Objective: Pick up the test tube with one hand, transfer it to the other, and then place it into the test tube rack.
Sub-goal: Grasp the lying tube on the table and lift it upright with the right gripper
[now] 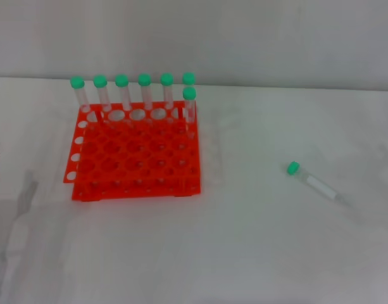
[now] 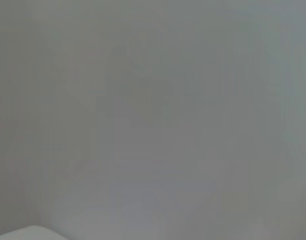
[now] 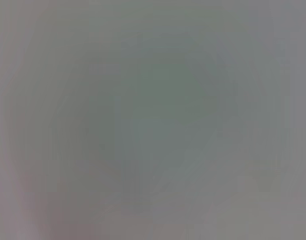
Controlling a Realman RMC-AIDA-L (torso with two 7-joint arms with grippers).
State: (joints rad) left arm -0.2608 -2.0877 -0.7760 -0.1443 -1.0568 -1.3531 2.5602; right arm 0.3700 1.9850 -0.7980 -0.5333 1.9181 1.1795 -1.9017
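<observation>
Head view: a small clear plastic test tube with a green screw cap [image 1: 312,182] lies flat on the white surface [image 1: 257,253], on the robot's right, well apart from the bright orange-red plastic test tube rack [image 1: 135,152], which already holds seven green-capped tubes [image 1: 133,95] along its far edge. The tube's long axis runs diagonally, cap toward the rack, tapered tip pointing away and nearer the robot. Neither end effector shows, so spread or pressed together cannot be told; the right arm is likely nearer.

Left wrist view: only blank grey.

Right wrist view: featureless grey too; only the head view locates the tube.
</observation>
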